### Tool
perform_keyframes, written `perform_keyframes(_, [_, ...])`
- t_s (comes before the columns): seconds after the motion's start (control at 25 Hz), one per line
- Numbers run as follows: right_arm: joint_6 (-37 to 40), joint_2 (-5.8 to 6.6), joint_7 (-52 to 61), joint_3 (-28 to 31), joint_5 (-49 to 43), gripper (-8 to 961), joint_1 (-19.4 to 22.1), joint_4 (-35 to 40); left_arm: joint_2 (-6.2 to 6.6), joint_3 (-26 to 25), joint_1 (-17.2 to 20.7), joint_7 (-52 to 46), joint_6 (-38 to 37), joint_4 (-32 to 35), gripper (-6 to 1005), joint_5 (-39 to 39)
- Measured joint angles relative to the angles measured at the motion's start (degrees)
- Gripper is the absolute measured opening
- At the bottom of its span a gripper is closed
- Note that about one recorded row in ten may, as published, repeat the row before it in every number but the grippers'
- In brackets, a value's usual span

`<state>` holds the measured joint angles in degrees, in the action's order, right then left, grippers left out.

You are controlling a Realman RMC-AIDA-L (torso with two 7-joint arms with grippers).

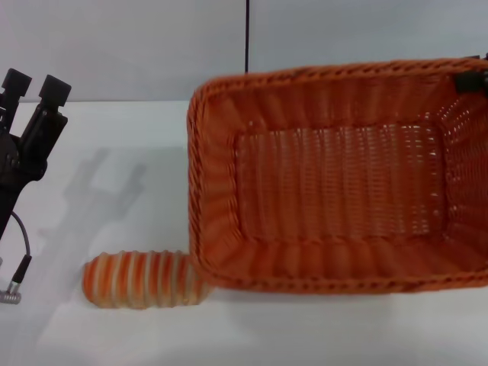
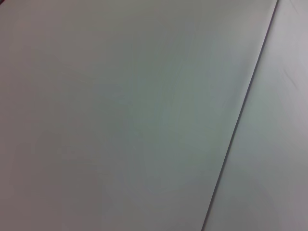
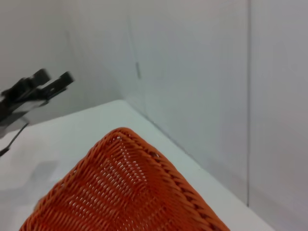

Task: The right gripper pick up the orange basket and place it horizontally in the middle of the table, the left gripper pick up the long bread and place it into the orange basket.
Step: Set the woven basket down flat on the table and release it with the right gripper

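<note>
Nearest the robot, a strip of bare white desk (image 1: 252,335) runs along the front edge. Just beyond it the long bread (image 1: 137,280) lies on its side, left of centre, its right end touching or tucked under the near-left corner of the orange basket (image 1: 335,179); which of the two cannot be told. The basket fills the centre and right of the head view, opening upward and empty, its long side across the desk, its right end cut by the picture's edge. It is lifted off the desk. Open desk lies to the left of the basket and behind the bread. At the far-right rim a dark tip of the right gripper (image 1: 473,79) sits on the braided rim; its fingers are closed on it. The left gripper (image 1: 36,85) hangs over the far-left desk, well apart from bread and basket, fingers spread with a visible gap, holding nothing, a thin cable (image 1: 21,255) trailing below. Behind, a grey wall (image 1: 122,46) with a dark vertical seam (image 1: 246,34). No readable writing anywhere.
</note>
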<state>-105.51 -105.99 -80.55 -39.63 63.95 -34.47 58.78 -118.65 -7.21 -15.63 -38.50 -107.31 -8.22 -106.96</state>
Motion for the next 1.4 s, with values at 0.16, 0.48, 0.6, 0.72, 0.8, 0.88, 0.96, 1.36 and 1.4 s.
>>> perform_keyframes(0.16, [-1.3,0.69,-0.4,-3.3,-0.4,181,-0.1,0.4,-0.06,0.0,0.0,0.0,0.0,-0.3,814,0.1])
perform_keyframes(0.48, [-0.7,0.02,-2.7,-6.5,-3.9,181,-0.2,-1.8,-0.09,0.0,-0.1,0.0,0.1,-0.7,812,0.1])
perform_keyframes(0.6, [0.4,-0.28,-4.0,-6.5,-4.0,180,-0.3,-4.6,-0.09,0.0,-0.1,0.0,0.1,-0.8,811,0.0])
perform_keyframes(0.72, [2.6,-0.61,-4.9,-6.5,-4.0,180,-0.4,-7.8,-0.10,0.0,0.1,0.0,0.1,-1.2,810,-0.1])
perform_keyframes(0.8, [3.8,-0.84,-5.8,-6.3,-4.1,180,-0.4,-9.5,-0.10,0.0,0.2,0.0,0.1,-1.3,809,-0.1])
perform_keyframes(0.88, [4.8,-1.01,-6.5,-6.1,-4.1,180,-0.4,-10.5,-0.09,0.0,0.3,0.0,0.1,-1.3,809,0.0])
perform_keyframes(0.96, [5.2,-1.15,-6.9,-6.0,-4.1,181,-0.5,-11.0,-0.06,0.0,0.3,0.0,0.1,-1.3,808,0.0])
perform_keyframes(1.36, [8.1,-2.16,-6.5,-6.5,-4.9,257,-1.0,-12.2,0.00,0.0,0.3,0.0,0.5,-1.3,805,-0.2])
perform_keyframes(1.4, [8.1,-2.18,-6.5,-6.5,-4.9,291,-1.0,-12.2,0.00,0.0,0.3,0.0,0.5,-1.3,804,-0.2])
